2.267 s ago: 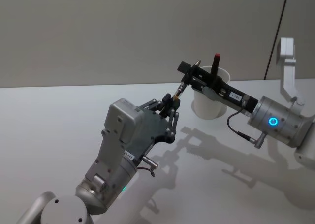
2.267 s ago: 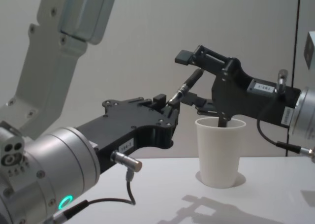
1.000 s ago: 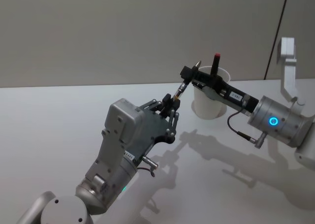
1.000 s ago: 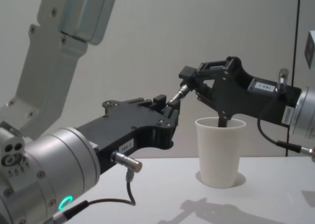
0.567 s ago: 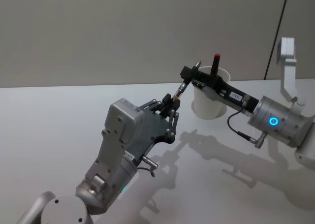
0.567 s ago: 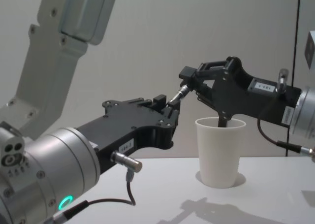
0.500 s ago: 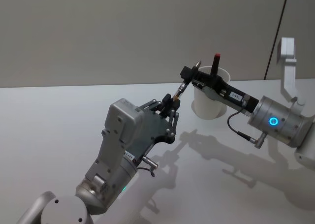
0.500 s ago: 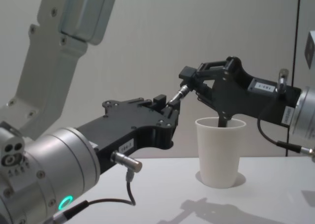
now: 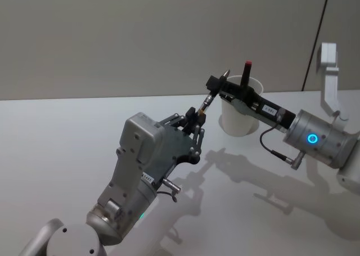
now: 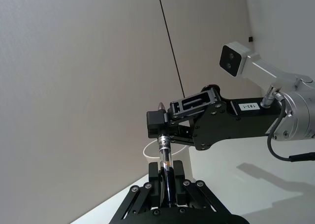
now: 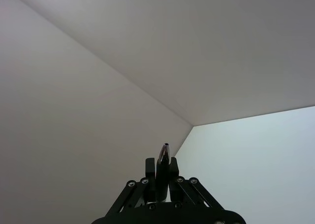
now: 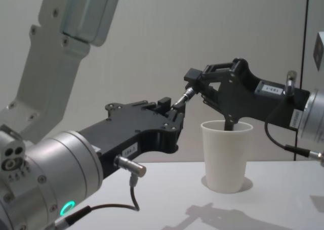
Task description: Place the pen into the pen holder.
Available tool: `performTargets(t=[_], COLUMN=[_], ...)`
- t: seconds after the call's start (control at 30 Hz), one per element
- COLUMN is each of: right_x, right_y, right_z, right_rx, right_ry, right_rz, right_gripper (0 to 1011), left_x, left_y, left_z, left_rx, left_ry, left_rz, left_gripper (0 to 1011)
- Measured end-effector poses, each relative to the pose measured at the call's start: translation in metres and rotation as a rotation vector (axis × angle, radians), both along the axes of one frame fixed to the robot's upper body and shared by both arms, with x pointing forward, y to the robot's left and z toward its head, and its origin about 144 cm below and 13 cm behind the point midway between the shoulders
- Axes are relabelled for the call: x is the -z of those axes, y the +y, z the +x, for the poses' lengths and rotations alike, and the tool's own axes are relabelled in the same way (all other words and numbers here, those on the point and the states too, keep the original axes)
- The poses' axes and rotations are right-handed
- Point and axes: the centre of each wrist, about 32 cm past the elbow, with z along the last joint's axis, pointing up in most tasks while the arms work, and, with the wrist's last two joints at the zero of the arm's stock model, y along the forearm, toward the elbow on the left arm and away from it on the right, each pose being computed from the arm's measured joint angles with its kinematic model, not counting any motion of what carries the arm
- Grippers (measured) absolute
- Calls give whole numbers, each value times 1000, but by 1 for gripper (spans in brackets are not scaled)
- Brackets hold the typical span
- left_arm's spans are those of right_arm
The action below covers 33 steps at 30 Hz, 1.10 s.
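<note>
A slim black pen (image 9: 206, 101) with a silver band hangs tilted in the air, left of the pen holder (image 9: 241, 118), a white paper cup on the table. My left gripper (image 9: 196, 117) is shut on the pen's lower end. My right gripper (image 9: 216, 85) is shut on its upper part, with the tip poking out above the fingers. The chest view has the pen (image 12: 183, 97) bridging the left gripper (image 12: 174, 113) and right gripper (image 12: 195, 81) beside the cup (image 12: 227, 155). In the left wrist view, the pen (image 10: 166, 169) runs up to the right gripper (image 10: 161, 129).
Another pen with a red cap (image 9: 246, 68) stands in the cup. The white table (image 9: 67, 138) stretches wide to the left and front. A white arm part (image 9: 328, 70) rises at the far right, with a plain wall behind.
The right gripper's fingers, open around the pen 2.3 s ago, have shut on its upper part. Over the last second nothing has moved.
</note>
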Motion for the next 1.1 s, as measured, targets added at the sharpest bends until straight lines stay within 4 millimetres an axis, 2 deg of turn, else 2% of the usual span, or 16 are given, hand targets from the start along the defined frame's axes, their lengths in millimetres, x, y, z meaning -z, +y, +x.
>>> performTargets(t=[0.23,0.47,0.5,0.67,0.77,1.0,1.1], right_x=[0,0,0,0,0,0,0], right_y=[0,0,0,0,0,0,0], right_z=[0,0,0,0,0,0,0], right_rx=[2,2,2,1,1,0,0], right_ry=[1,1,1,1,1,0,0], right_rz=[-3,-3,-3,-3,-2,-1,-1], right_gripper=[131,130,130,130,130,130,130], left_x=[0,0,0,0,0,0,0], left_y=[0,0,0,0,0,0,0], left_z=[0,0,0,0,0,0,0], left_rx=[0,0,0,0,0,0,0], left_ry=[-1,-2,-2,-2,-1,0,0], left_rz=[-1,-1,-1,-1,-1,0,0], left_gripper=[180,367,424,564,690,887,935])
